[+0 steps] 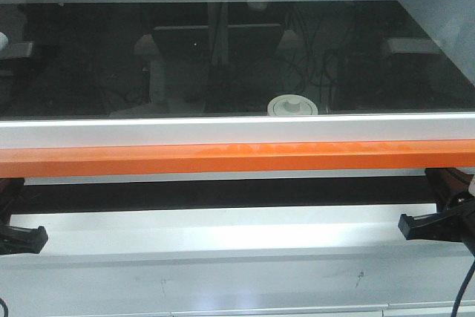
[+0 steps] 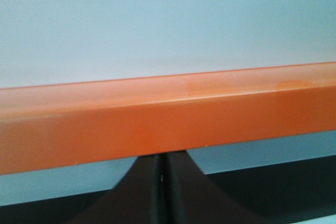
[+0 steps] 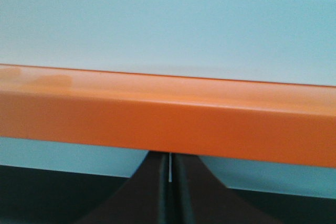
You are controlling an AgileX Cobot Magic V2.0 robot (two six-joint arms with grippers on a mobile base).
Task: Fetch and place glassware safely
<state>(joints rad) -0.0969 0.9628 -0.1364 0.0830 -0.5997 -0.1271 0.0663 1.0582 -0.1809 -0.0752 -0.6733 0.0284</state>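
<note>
The glassware (image 1: pixel 292 105) is a small jar with a cream-white round lid and a central knob. It stands near the front edge of the glossy black tabletop (image 1: pixel 111 57), just right of the middle, and only its lid and upper part show. My left gripper (image 1: pixel 21 237) sits low at the left edge and my right gripper (image 1: pixel 423 225) low at the right edge, both just under the sash's orange bar and far from the jar. In the wrist views the left gripper (image 2: pixel 164 157) and the right gripper (image 3: pixel 170 157) have their jaws pressed together with nothing between them.
An orange bar (image 1: pixel 237 157) runs the full width below the glass sash's white bottom frame (image 1: pixel 237 130) and lies between both grippers and the tabletop. A white shelf (image 1: pixel 223 231) lies beneath it. The black surface reflects equipment and cables.
</note>
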